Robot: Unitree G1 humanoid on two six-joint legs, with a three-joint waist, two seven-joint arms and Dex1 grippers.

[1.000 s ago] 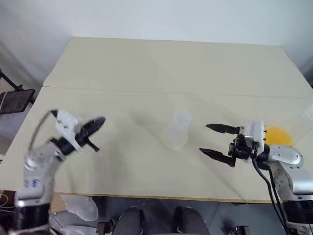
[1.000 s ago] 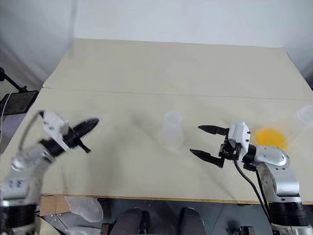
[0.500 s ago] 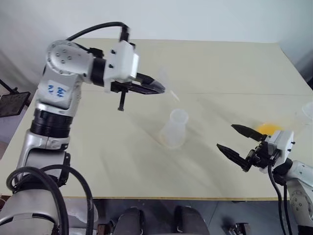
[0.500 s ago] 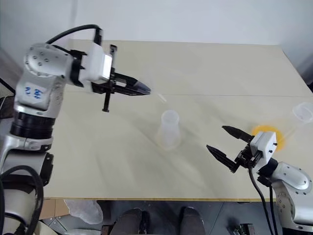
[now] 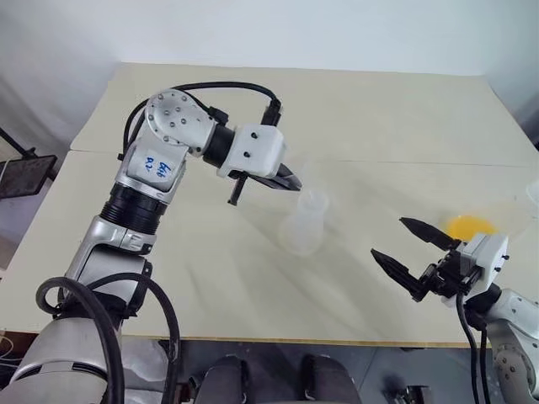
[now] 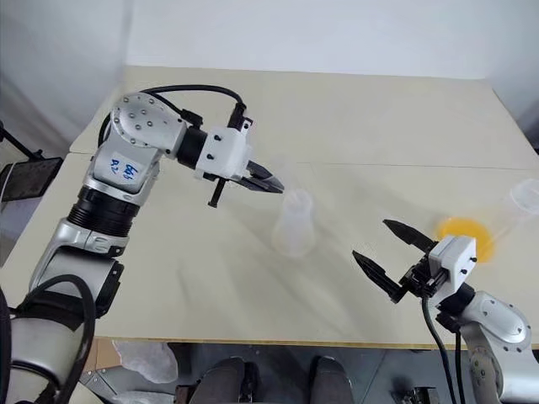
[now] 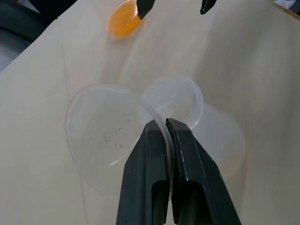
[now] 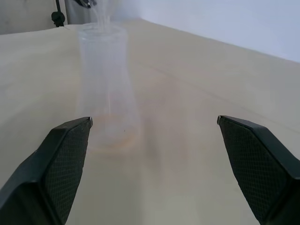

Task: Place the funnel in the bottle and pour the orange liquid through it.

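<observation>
Left wrist view | left tool pinching funnel rim | beside bottle mouth

The left arm is silver-grey metal with black ribbed joint bands and a white wrist block. Blue handwritten marks sit on its upper segment. A black cable loops from elbow to wrist. The right arm is likewise silver with a white wrist block and black cables. Each gripper has two black, pointed fingers with textured pads.
</observation>
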